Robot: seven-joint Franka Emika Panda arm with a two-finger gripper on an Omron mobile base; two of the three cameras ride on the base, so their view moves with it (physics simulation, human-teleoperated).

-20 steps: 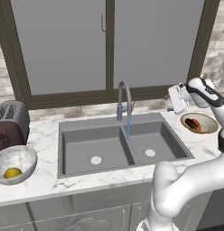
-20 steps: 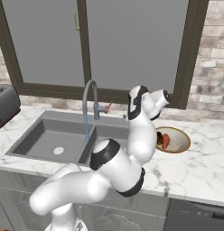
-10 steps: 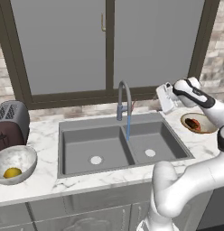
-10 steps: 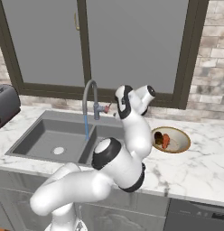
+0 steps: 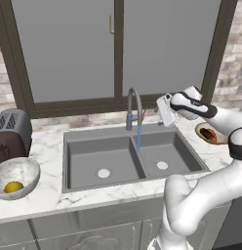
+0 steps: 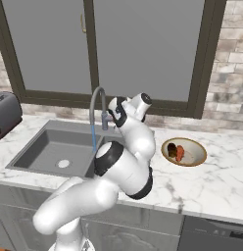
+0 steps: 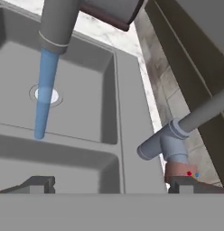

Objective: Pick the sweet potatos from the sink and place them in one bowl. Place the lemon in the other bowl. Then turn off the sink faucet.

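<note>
My gripper (image 5: 162,108) hangs open and empty over the sink's (image 5: 84,141) back rim, just right of the faucet (image 5: 133,105). In the hand view the faucet's side lever (image 7: 152,147) sits just beyond my right fingertip, with the spout (image 7: 58,21) at the top. A blue stream of water (image 5: 138,138) runs onto the divider between the basins. Both sweet potatos (image 6: 178,152) lie in the tan bowl (image 6: 196,159) on the right counter. The lemon (image 5: 13,186) rests in the marbled bowl (image 5: 21,168) on the left counter.
A dark toaster (image 5: 10,133) stands behind the marbled bowl at the far left. A dark-framed window (image 5: 118,49) runs along the wall close behind the faucet. The sink basins hold nothing but their drains (image 5: 104,173).
The arm has swung left from above the tan bowl to beside the faucet. The gripper stayed open. Nothing else has moved.
</note>
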